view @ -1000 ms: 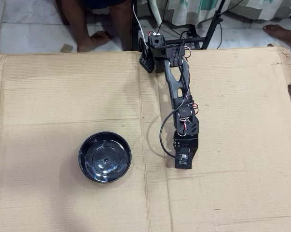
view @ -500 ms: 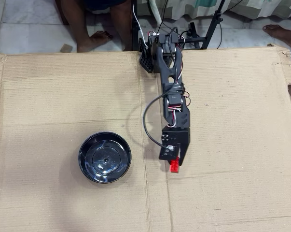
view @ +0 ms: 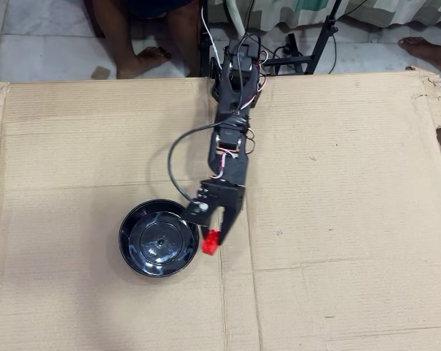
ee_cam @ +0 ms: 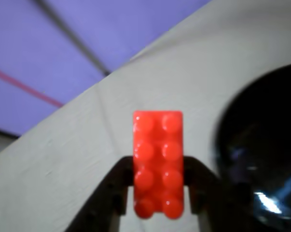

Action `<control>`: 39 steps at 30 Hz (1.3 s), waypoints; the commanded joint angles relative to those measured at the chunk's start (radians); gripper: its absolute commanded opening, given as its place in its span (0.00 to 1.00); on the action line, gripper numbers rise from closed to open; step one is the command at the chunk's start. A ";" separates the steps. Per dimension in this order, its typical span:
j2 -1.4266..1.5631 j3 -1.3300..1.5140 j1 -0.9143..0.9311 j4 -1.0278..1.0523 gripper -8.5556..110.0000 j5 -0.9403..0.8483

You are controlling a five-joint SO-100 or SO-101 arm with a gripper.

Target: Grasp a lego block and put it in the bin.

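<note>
The claw (view: 209, 241) is clamped on the lego block (ee_cam: 158, 164), its two dark fingers (ee_cam: 117, 186) pressing the red brick's long sides, studs facing the wrist camera. In the overhead view the brick (view: 209, 240) hangs at the claw's tip, just beside the rim of the bin (view: 159, 238), which lies to the left of the claw in that view on the cardboard sheet (view: 352, 183).

Red lego block (view: 209, 240), black bin (view: 142, 257)

cardboard sheet (view: 352, 183) (creased), black bin (view: 159, 238) on it
</note>
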 commanded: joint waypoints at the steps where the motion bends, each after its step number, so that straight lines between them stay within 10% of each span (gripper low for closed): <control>1: 0.072 -0.008 0.049 -0.005 0.07 -0.006; 39: 0.104 -0.006 0.143 -0.003 0.26 -0.049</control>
